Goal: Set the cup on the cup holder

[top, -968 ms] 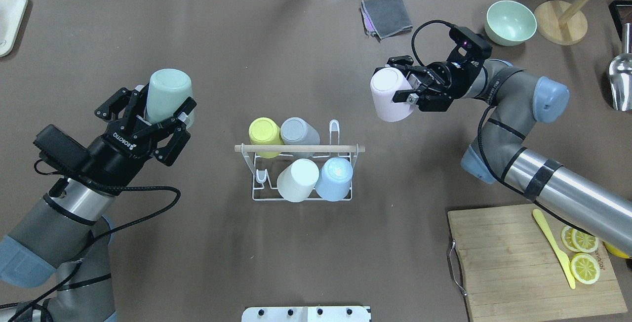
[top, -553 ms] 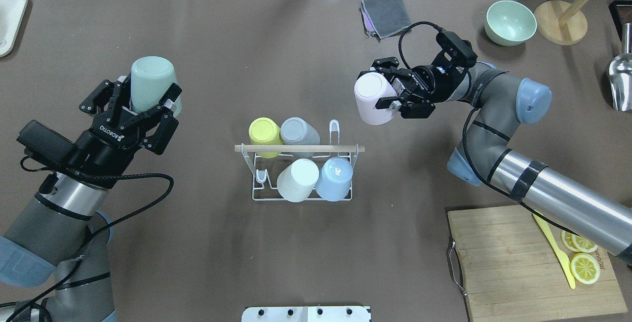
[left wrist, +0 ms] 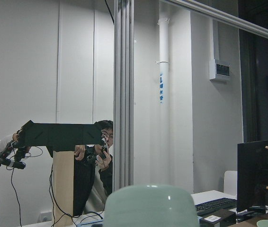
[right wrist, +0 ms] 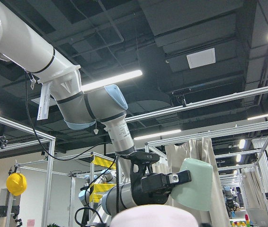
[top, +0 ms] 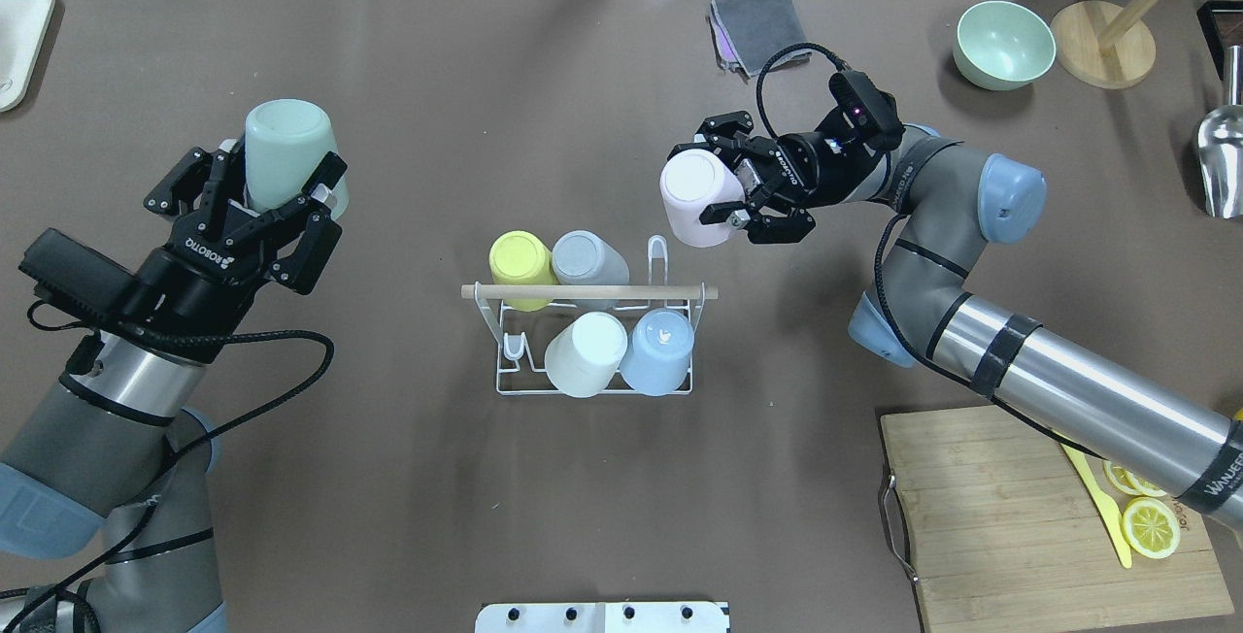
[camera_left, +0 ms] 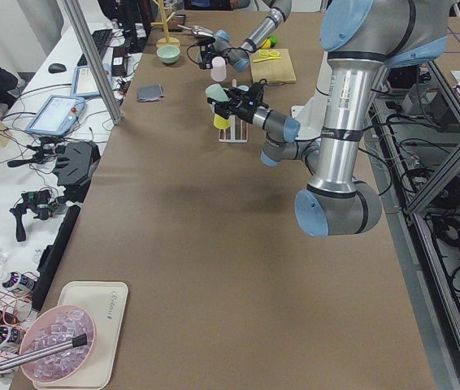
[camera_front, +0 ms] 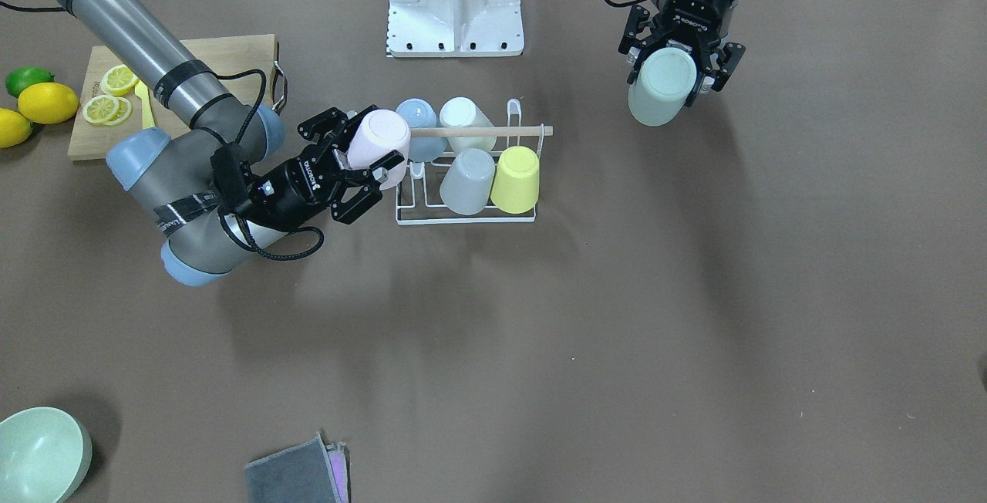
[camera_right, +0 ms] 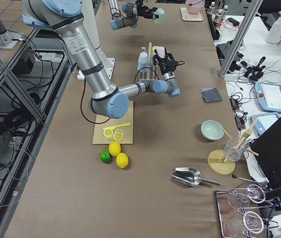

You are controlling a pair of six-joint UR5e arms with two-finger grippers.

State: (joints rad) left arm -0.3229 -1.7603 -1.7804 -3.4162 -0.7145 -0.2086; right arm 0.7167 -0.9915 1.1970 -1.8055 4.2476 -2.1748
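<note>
The white wire cup holder [top: 505, 361] with a wooden rod [top: 589, 292] stands mid-table and carries a yellow [top: 520, 259], a grey [top: 587, 257], a white [top: 586, 353] and a blue cup [top: 657, 349]; it also shows in the front view [camera_front: 409, 206]. My right gripper [top: 723, 184] is shut on a pink cup [top: 693, 194], held upside down in the air just beyond the holder's right end. My left gripper [top: 277, 182] is shut on a pale green cup [top: 285, 155], raised far left of the holder. Both cups show in the front view, pink [camera_front: 378, 144] and green [camera_front: 659, 86].
A grey cloth [top: 759, 29], a green bowl [top: 1003, 44] and a wooden stand [top: 1102, 43] lie at the back right. A cutting board [top: 1029, 516] with lemon slices [top: 1150, 526] and a yellow knife is at the front right. A white tray [top: 17, 41] sits back left.
My right gripper has carried the pink cup leftward toward the holder's right end. My left gripper has drawn the green cup further left and toward the back.
</note>
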